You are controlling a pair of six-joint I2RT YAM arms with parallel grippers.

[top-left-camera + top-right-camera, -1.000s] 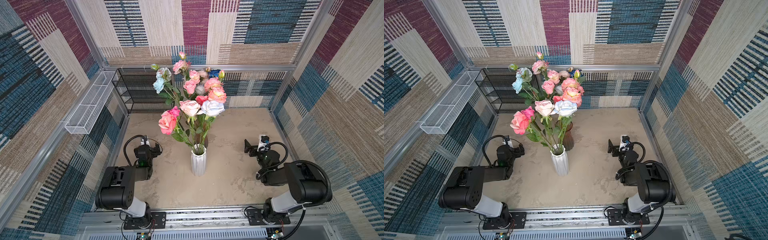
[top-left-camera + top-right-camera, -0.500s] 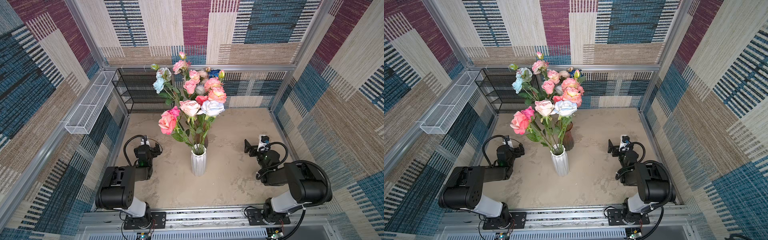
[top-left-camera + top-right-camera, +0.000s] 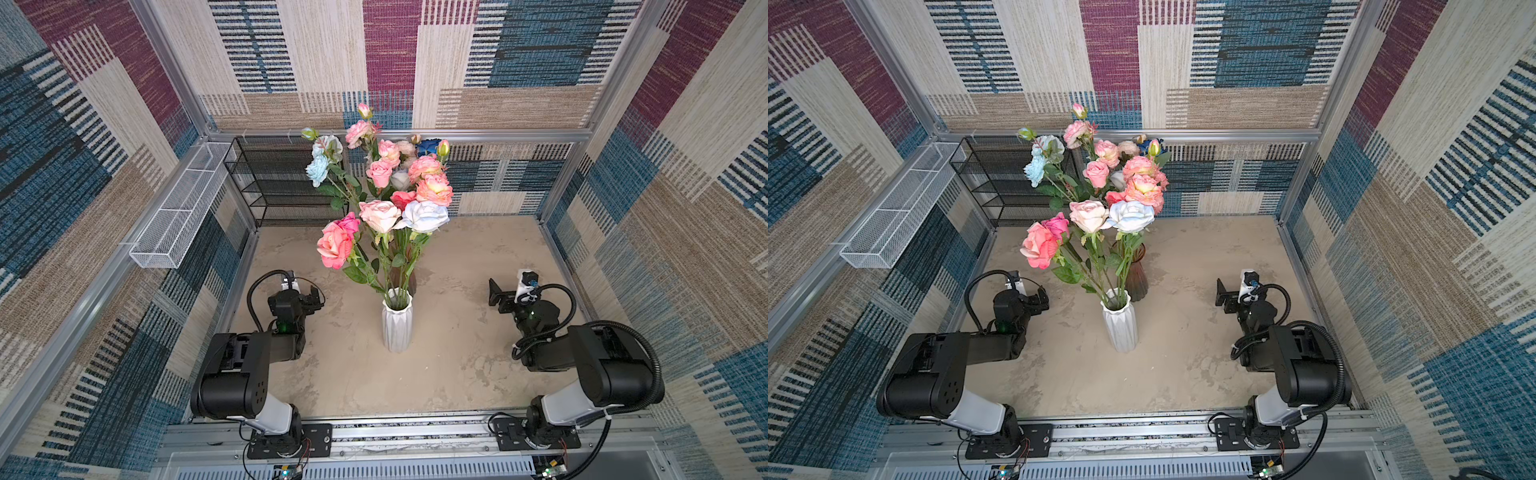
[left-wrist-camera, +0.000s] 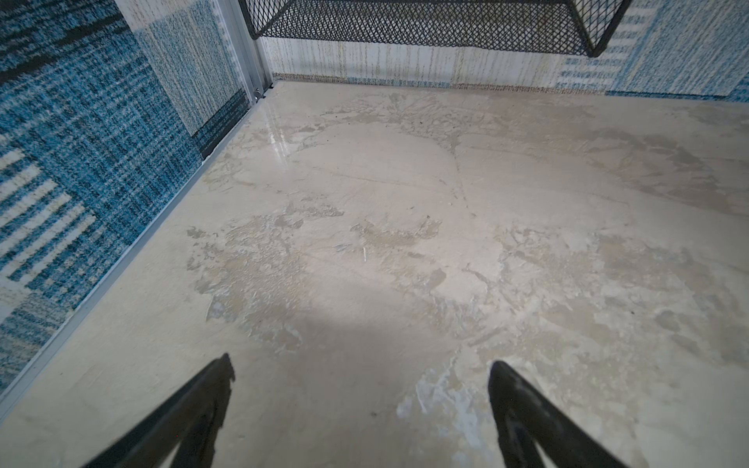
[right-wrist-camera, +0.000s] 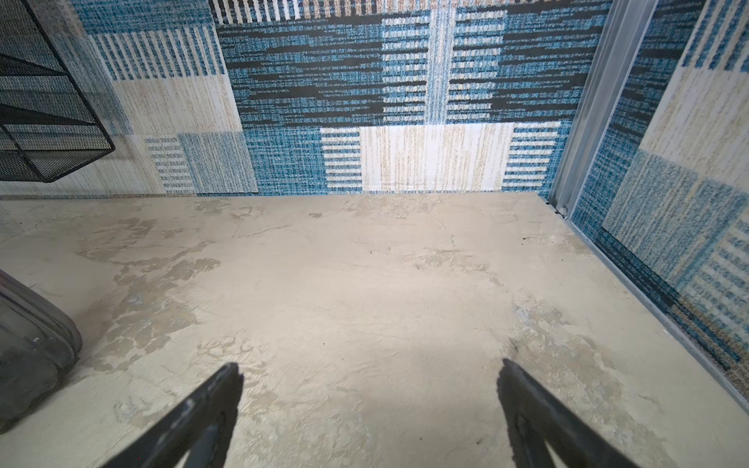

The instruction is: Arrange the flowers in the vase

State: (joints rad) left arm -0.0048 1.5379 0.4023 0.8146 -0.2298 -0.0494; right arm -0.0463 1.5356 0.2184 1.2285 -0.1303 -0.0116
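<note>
DESK: What sits nearest the lens?

PHOTOGRAPHER: Two black robot arms, mounted on a grey metal rail [image 3: 415, 432] at the front edge of a mottled beige counter [image 3: 457, 365]. In both top views the left gripper [image 3: 314, 298] rests low at the left side and the right gripper [image 3: 498, 296] low at the right. Each is well apart from the vase standing between them.

DESK: Is either one holding anything?

PHOTOGRAPHER: No. The left wrist view shows the left gripper [image 4: 361, 361] with its black fingers [image 4: 194, 405] spread wide over the counter. The right wrist view shows the right gripper [image 5: 369, 364] likewise, fingers [image 5: 531, 405] parted and gripping nothing.

DESK: And the flowers?

PHOTOGRAPHER: The long green-stemmed flowers [image 3: 379, 214] stand upright in a white faceted ceramic vase [image 3: 397, 324] at mid-counter, seen in both top views [image 3: 1120, 326]. The blooms [image 3: 1088, 215] fan out above it, mostly pink, with white, pale blue and one deep blue at the back. Just behind it stands a dark brown glass vase [image 3: 1137, 278]. Whether any stems reach into that one, I cannot tell.

DESK: What is behind that?

PHOTOGRAPHER: A black wire-mesh shelf rack [image 3: 282, 183] stands in the far left corner. A long white wire basket [image 3: 178, 216] hangs on the left wall. Patchwork fabric panels in blue, beige and maroon cover the walls all round.
</note>
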